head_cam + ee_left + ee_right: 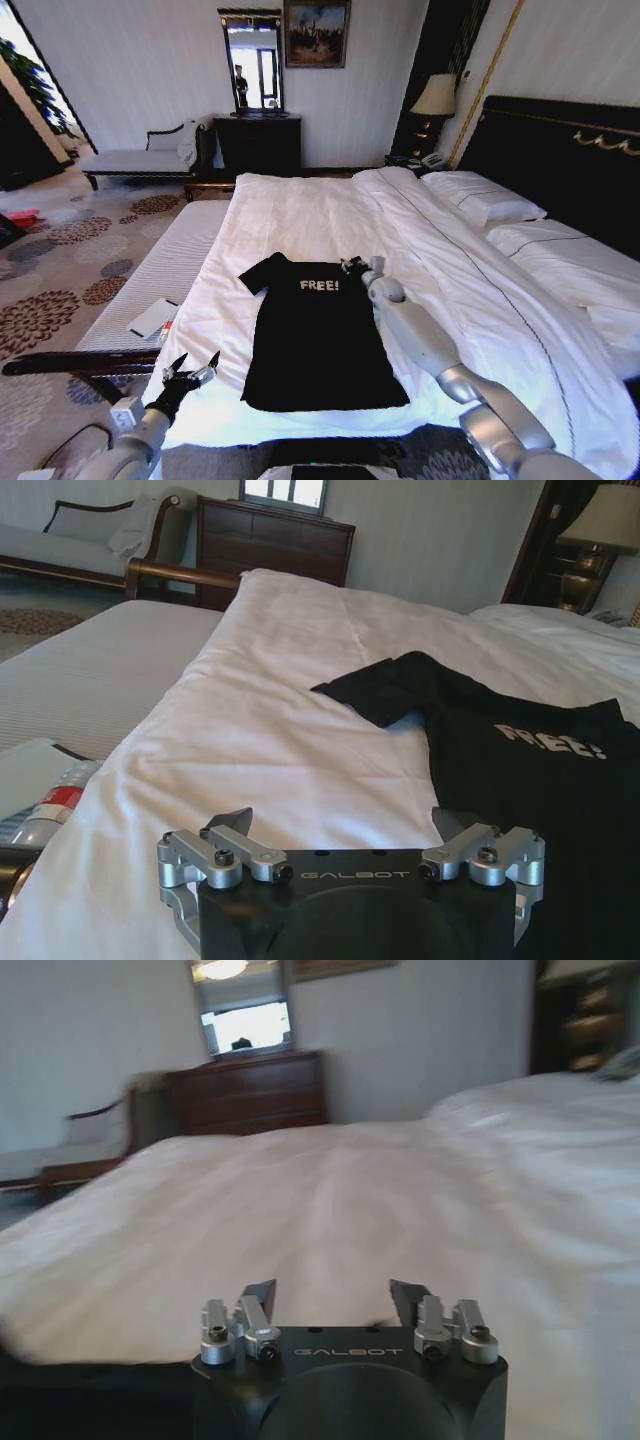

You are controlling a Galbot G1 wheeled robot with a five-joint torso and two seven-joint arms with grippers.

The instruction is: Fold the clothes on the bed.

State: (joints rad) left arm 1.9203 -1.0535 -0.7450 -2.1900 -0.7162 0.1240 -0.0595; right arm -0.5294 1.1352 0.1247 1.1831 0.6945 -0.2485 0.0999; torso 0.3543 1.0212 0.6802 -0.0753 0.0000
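R gripper (352,265), fingers spread wide, holds nothing, sits at the shoulder edge of the black short-sleeved T-shirt with white "FREE!" lettering (318,335); shirt lies flat on the white duvet (300,215) near the foot of the big white bed w/ dark wooden headboard (570,150); L gripper (190,373) spread wide too, hovering off the shirt's lower-left corner; pale striped bench (160,265) beside the bed.

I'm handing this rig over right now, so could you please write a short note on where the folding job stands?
Left gripper: open, hovering off the bed's near left corner, clear of the T-shirt.
Right gripper: open, low at the shirt's right shoulder; contact cannot be told.
Black T-shirt: lying flat, "FREE!" side up, left sleeve spread, right sleeve folded in, on the white duvet near the foot of the bed.
Done: shirt laid out flat.
Left: left sleeve and the remaining folds.
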